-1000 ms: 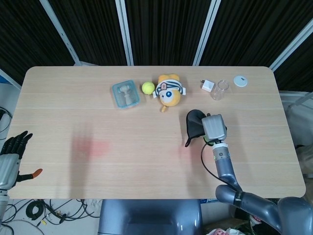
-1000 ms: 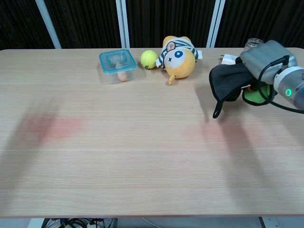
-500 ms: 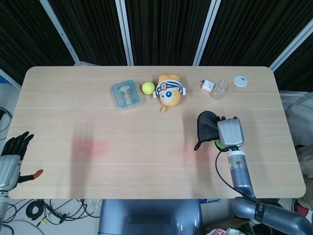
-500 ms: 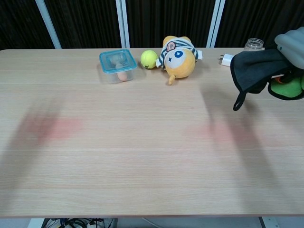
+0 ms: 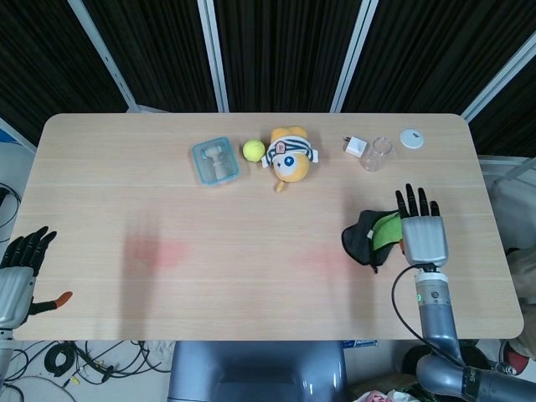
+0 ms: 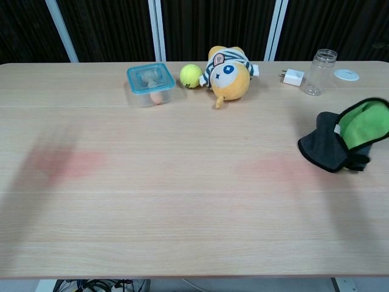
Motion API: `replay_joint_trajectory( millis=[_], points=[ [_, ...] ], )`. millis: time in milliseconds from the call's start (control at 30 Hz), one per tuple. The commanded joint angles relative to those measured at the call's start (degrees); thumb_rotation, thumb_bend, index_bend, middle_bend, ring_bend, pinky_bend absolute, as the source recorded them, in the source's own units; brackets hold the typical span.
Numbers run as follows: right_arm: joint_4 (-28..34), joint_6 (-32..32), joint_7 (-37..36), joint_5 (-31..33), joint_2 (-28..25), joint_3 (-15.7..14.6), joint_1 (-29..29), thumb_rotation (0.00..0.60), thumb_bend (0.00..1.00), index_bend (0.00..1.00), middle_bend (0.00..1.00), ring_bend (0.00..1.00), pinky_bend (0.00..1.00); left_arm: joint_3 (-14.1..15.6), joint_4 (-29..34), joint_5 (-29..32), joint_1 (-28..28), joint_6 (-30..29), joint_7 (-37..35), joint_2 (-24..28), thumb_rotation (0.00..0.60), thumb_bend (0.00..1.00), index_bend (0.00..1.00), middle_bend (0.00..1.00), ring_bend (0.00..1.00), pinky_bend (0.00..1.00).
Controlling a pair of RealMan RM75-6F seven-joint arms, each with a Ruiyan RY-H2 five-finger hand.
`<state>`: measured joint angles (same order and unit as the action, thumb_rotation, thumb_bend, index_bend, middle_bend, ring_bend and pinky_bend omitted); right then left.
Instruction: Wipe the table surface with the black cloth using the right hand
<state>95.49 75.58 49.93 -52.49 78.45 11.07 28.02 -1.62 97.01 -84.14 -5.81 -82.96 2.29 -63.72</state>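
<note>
The black cloth [image 5: 365, 238], its green lining turned up, lies crumpled on the table's right side; the chest view shows the cloth [image 6: 333, 148] resting flat on the wood. My right hand [image 5: 423, 234] is just to the right of it in the head view, fingers straight and spread, holding nothing. The cloth's green edge reaches the hand's side; I cannot tell whether they touch. The chest view does not show this hand. My left hand [image 5: 20, 270] hangs off the table's left edge, fingers apart and empty.
Along the far side stand a blue-lidded food box [image 5: 214, 161], a yellow ball [image 5: 254, 150], an orange plush toy [image 5: 290, 155], a white charger [image 5: 355, 148], a clear jar [image 5: 378, 154] and a white lid [image 5: 411, 138]. Faint pink patches [image 5: 159, 251] mark the wood.
The right hand carried the cloth to the right and toward the near edge, then let it go. The cloth now lies on the table and the hand's fingers are spread.
</note>
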Motion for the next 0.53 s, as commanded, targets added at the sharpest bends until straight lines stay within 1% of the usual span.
replay_joint_trajectory(
  millis=[33,233,367,467,533],
  points=[
    [2.6,1.8,-4.9,-3.9,-3.7,-2.4,-3.2,0.6,0.13,0.0,0.0,0.0,0.21,0.1,-0.1,-0.2,0.1,-0.2,0.1,0.0,0.6,0.0,0.0,0.0,0.0,0.0],
    [4.7,6.4,-15.5,-13.9,-9.8,-7.4,-9.6,0.6,0.12,0.0,0.0,0.0,0.2,0.3,-0.2,-0.7,0.3,-0.6,0.8,-0.1,0.6,0.0,0.0,0.0,0.0,0.0],
    [5.1,10.2,-22.7,-20.6,-13.6,-10.9,-14.2,0.6,0.08,0.0,0.0,0.0,0.19,0.7,-0.5,-1.4,0.4,-0.7,1.5,-0.1,0.6,0.0,0.0,0.0,0.0,0.0],
    [4.1,13.4,-27.4,-25.8,-15.5,-13.6,-17.4,0.6,0.05,0.0,0.0,0.0,0.18,0.9,-1.1,-2.3,0.4,-1.0,2.4,-0.1,0.6,0.0,0.0,0.0,0.0,0.0],
    [2.1,16.0,-29.2,-30.0,-16.1,-15.3,-19.3,0.6,0.04,0.0,0.0,0.0,0.18,1.1,-1.5,-2.7,0.4,-1.1,3.2,-0.2,0.6,0.0,0.0,0.0,0.0,0.0]
  ],
)
